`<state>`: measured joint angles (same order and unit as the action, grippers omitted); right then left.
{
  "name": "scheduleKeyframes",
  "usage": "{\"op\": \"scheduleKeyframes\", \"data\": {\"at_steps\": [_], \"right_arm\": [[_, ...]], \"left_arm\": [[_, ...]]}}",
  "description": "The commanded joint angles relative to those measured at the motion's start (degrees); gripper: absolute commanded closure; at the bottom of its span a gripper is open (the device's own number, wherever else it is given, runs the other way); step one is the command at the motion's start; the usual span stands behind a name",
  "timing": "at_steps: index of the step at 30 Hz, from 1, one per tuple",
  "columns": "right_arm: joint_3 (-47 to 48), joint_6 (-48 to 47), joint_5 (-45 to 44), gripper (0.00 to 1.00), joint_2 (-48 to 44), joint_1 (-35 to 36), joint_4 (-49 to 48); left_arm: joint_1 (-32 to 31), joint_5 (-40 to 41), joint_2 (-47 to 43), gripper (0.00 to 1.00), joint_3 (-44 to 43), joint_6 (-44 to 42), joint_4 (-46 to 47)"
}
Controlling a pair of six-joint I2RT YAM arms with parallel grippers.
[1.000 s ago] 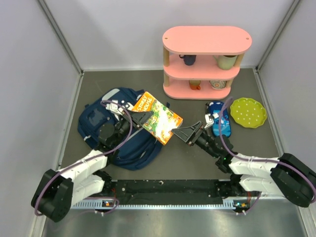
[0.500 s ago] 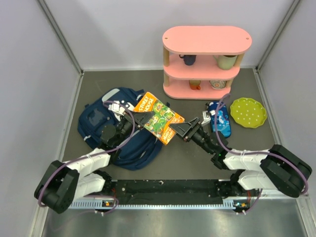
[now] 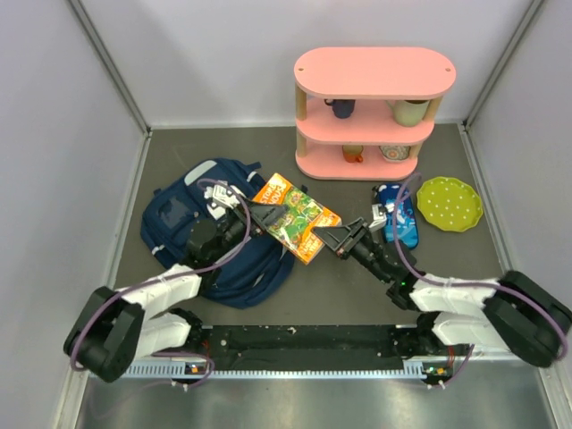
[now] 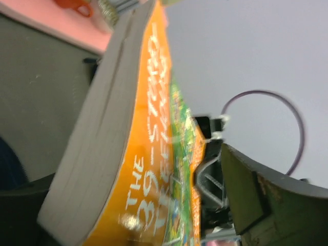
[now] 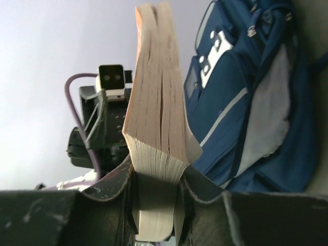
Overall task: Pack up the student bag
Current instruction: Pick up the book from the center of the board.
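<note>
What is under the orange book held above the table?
Around the book, the student bag and grey table show; what lies directly beneath it is covered.

Navy student bag [image 3: 174,219], orange-green book [image 3: 295,217], pink shelf [image 3: 375,73], lime dotted plate [image 3: 450,204].

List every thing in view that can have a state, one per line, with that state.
book, held off the table, tilted
right claw, shut on book's page edge
left claw, open around book's other end
student bag, lying on table, book not inside
pencil case, lying beside plate
plate, empty
shelf, upright, holding cups
</note>
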<state>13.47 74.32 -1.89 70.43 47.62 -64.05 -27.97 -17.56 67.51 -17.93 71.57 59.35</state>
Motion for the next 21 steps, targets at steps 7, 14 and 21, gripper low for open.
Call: {"op": "scheduleKeyframes", "data": {"at_steps": [7,14,21], "right_arm": [[-0.2,-9.37,-19.97,1.0,-33.06,-0.77,43.99],[-0.2,-12.62,-24.65,1.0,-47.04,-2.35,58.24],[2.96,-15.79,-22.29,1.0,-49.7,-4.11,63.17]], "left_arm": [[-0.69,8.93,-18.63,0.02,-12.91,-36.58,-61.08],[-3.4,15.69,-17.23,0.02,-12.64,-40.45,-70.85],[-12.19,29.5,-16.97,0.02,-17.13,-43.36,-79.83]]}}
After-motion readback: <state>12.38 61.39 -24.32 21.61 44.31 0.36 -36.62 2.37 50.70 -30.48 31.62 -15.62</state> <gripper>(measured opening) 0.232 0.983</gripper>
